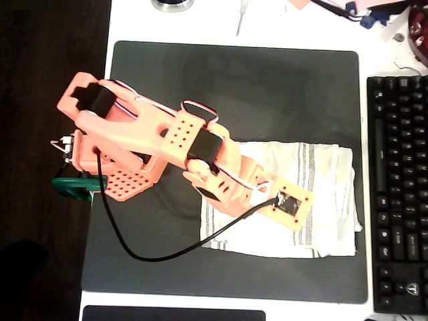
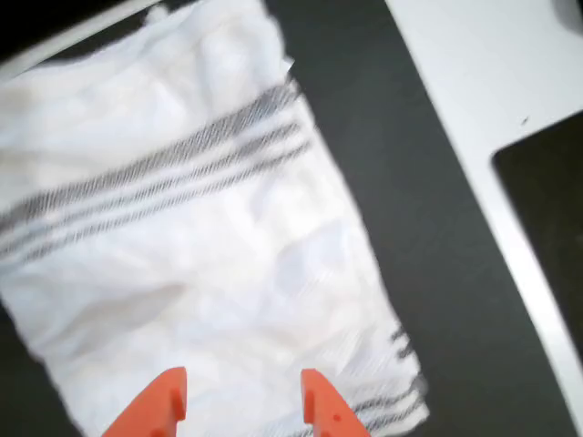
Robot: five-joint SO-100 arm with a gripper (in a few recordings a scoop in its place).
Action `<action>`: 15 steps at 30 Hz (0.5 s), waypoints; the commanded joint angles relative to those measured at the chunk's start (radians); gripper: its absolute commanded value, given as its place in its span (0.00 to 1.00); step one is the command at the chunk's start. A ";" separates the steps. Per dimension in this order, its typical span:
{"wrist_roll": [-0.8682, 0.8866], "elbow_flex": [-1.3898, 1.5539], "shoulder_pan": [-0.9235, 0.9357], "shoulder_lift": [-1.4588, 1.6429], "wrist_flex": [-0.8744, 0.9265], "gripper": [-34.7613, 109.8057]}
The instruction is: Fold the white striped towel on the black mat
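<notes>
The black mat [image 1: 267, 87] is seen spread flat over most of the white table [image 1: 221, 27] in the overhead view, with a black keyboard [image 1: 398, 194] just beside its right edge. The orange arm [image 1: 160, 144] is reached across the mat from the left.

The white striped towel [image 1: 321, 200] is laid on the right part of the mat, almost reaching its right edge, as a rough rectangle. Layered edges can be made out along its right side and lower edge, so at least one fold is judged to be made already, though how many layers lie there cannot be told. The cloth is left rumpled and its corners are not squared, so a further fold or a tidying pass may remain.

In the wrist view the gripper [image 2: 242, 401] is held over the towel [image 2: 182, 237], near one corner edge. Its two orange fingertips [image 2: 164, 396] are kept apart, with bare cloth visible between them; nothing is pinched.
</notes>
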 commanded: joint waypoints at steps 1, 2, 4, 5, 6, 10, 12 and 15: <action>0.008 0.026 0.008 0.083 0.026 0.36; 0.009 0.032 0.008 0.098 0.038 0.36; 0.023 0.037 0.002 0.129 0.074 0.36; 0.043 0.031 -0.003 0.141 0.098 0.35; 0.060 0.026 -0.009 0.156 0.121 0.35; 0.132 0.028 -0.028 0.259 0.186 0.33; 0.186 0.049 -0.044 0.345 0.218 0.32; 0.322 0.078 -0.086 0.448 0.304 0.29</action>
